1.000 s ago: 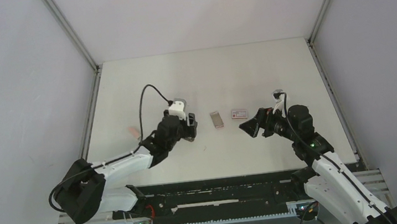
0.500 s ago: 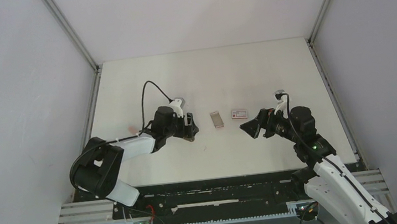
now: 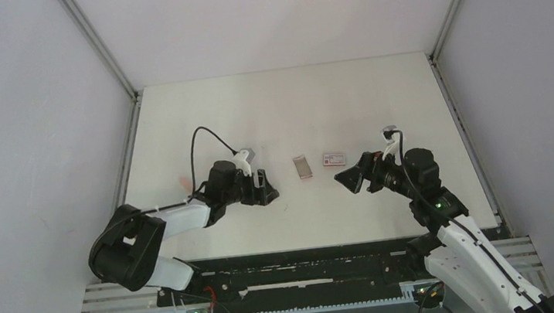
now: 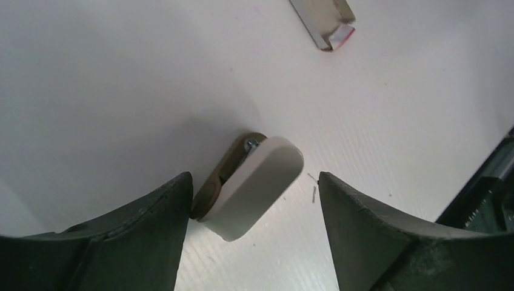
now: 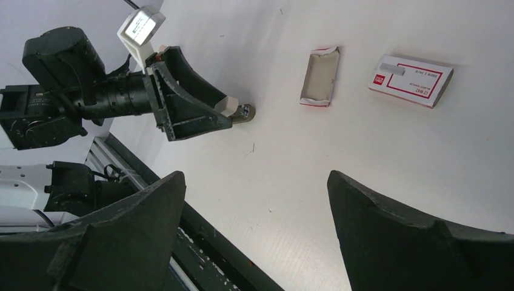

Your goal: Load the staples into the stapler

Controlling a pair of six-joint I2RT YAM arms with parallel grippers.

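The stapler (image 4: 254, 185), a short white body with a brownish underside and a bit of metal showing, lies on the table between the jaws of my left gripper (image 4: 254, 180). That gripper is open: its left finger is at the stapler's brown edge and its right finger stands clear. In the top view the left gripper (image 3: 264, 192) is low over the table. The staples' white red-printed box (image 5: 411, 79) lies flat with a small grey strip on top, and its pinkish-grey inner tray (image 5: 319, 77) lies beside it. My right gripper (image 5: 256, 176) hovers open and holds nothing, near the box (image 3: 334, 158).
A tiny dark sliver (image 4: 313, 193) lies on the table just right of the stapler. A small pinkish object (image 3: 184, 183) sits left of the left arm. The black rail (image 5: 200, 224) runs along the table's near edge.
The left arm has dropped lower and stretched out flatter over the table, its gripper settling around the stapler and opening slightly. The right arm has not moved.
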